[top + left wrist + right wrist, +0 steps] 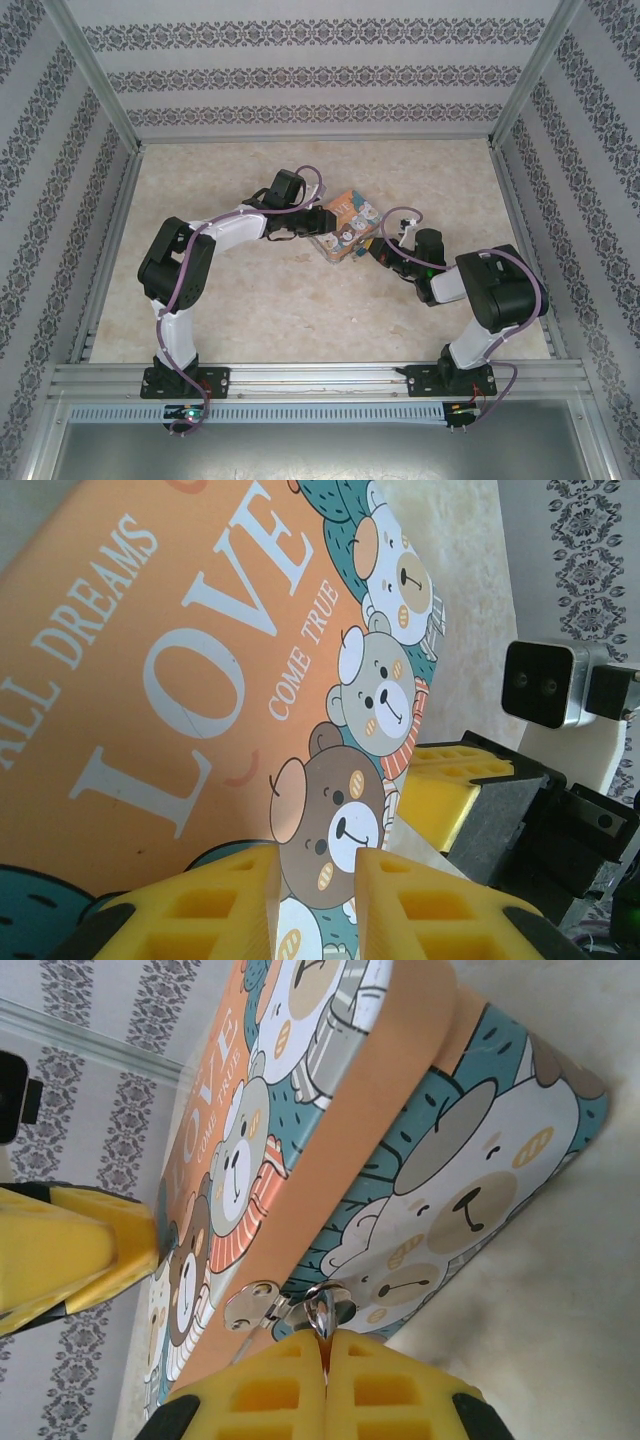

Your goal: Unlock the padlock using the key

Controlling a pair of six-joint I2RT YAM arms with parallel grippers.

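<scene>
Orange rectangular "LOVE" tin with cartoon bears (pixel 395 1070) lies on pale worktop (pixel 545 1340). Right claw (pixel 325 1348): pads pressed together on a thin silvery loop beside the tin's silver latch (pixel 250 1307). I take the loop for the tiny padlock (pixel 322 1310); teal body hidden, key not made out. Left claw (pixel 317 870): narrowly apart over the lid, nothing between.

Risks:
- A pull drags the tin unless it is pinned.
- The pinch slips off the thin metal.
- Crowded claws collide at this corner.

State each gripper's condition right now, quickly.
Left gripper: slightly open, nothing between its fingers.
Right gripper: closed on a small silvery piece against the tin.
</scene>
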